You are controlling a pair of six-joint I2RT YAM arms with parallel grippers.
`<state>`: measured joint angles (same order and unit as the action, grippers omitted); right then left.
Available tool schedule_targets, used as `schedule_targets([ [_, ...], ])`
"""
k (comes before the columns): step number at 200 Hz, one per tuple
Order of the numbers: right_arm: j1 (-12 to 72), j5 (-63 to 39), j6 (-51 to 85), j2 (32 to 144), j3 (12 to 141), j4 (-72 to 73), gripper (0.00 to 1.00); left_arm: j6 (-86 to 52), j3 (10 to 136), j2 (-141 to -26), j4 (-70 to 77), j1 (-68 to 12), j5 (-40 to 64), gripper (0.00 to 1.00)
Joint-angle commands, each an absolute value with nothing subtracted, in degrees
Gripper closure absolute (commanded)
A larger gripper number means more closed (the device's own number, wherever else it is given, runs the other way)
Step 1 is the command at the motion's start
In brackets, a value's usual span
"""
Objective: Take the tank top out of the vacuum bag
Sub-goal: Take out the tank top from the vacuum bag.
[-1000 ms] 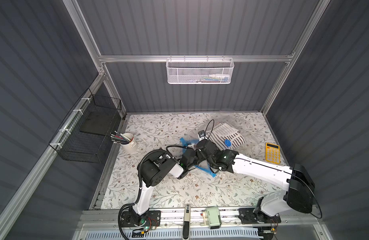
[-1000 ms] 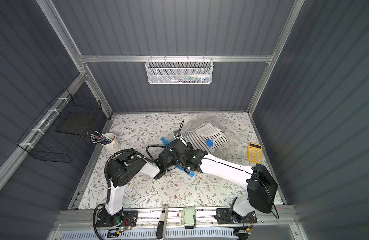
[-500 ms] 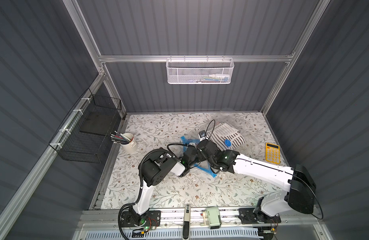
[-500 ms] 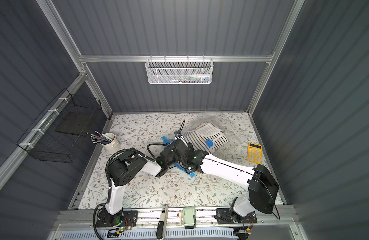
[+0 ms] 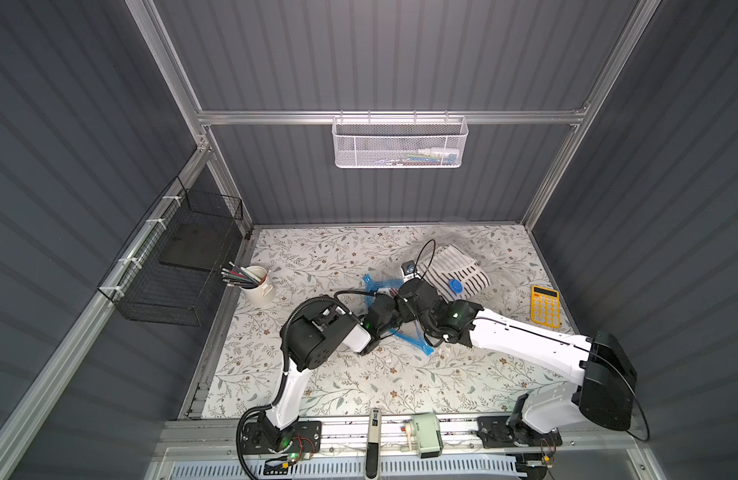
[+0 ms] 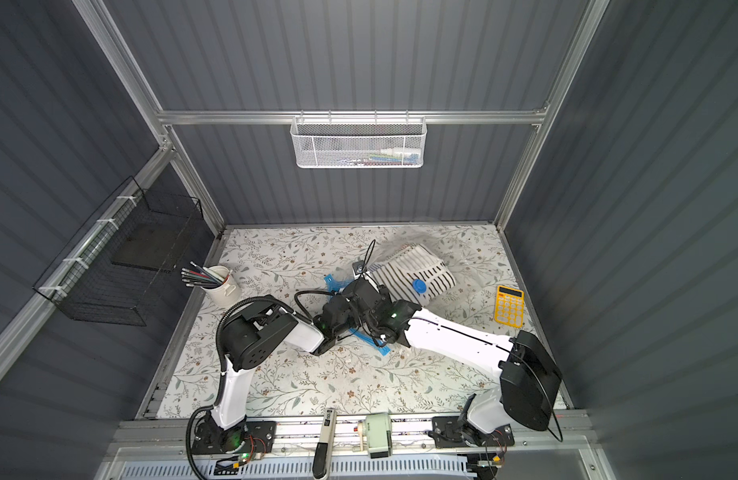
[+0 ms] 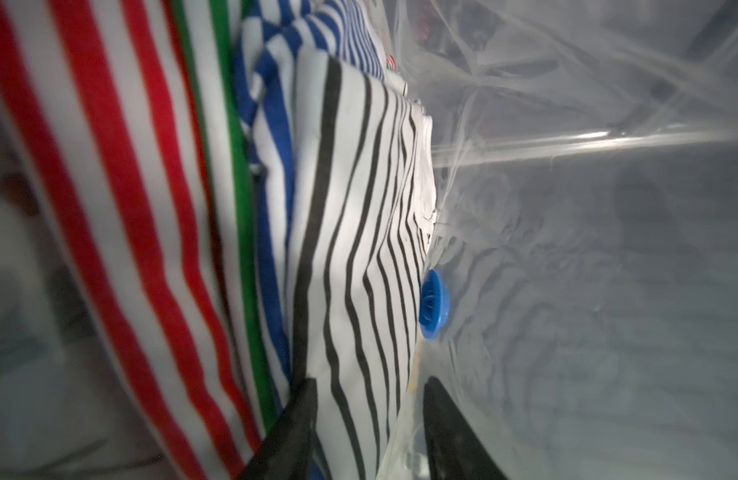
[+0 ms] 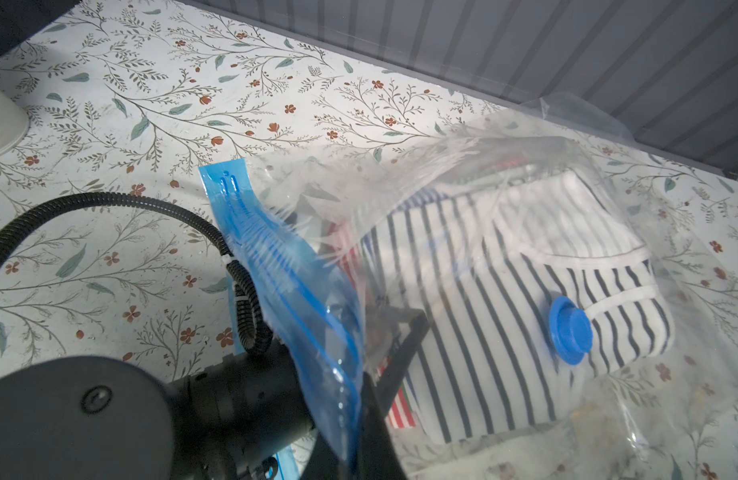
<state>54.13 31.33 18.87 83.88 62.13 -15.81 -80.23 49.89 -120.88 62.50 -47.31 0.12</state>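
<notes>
While the left fingers (image 7: 288, 444) stand apart astride the tank top (image 7: 359, 249), deep in the vacuum bag (image 8: 525, 158) on the worktop (image 5: 359, 386), we can't tell if they bite. We'd pinch only that black-striped fold, then draw back slowly. Now the right fingers (image 8: 377, 453) clamp the blue zip strip (image 8: 242, 216), mouth held up. Left wrist view shows a red-striped garment (image 7: 109, 208) and a blue-striped garment (image 7: 275, 124) alongside; top views don't.

Both top views were sharp and evenly lit: table (image 5: 350, 374) bright, walls dim. The left wrist view was murky, red-striped cloth (image 7: 109, 208) smeared out of focus at 9 o'clock, a glare streak on the vacuum bag (image 7: 587, 137) at 2 o'clock. The right wrist view was brighter, its blue zip strip (image 8: 284, 282) blurred, shadow at 9 o'clock.
</notes>
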Motion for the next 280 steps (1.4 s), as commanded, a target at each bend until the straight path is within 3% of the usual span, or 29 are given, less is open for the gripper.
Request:
schedule_targets([
  [1, 53.8, 31.2, 18.8, 82.6, 61.3, -15.6, 1.0, -80.0, 49.8, -121.0, 61.2, -47.3, -1.1, 0.56],
  [230, 53.5, 30.7, 18.8, 82.0, 60.6, -15.6, 1.0, -79.2, 55.3, -121.7, 57.4, -47.0, 0.4, 0.54],
  [280, 53.5, 30.5, 18.7, 82.2, 60.6, -15.1, 1.0, -84.3, 55.2, -124.6, 55.6, -47.1, 0.0, 0.54],
])
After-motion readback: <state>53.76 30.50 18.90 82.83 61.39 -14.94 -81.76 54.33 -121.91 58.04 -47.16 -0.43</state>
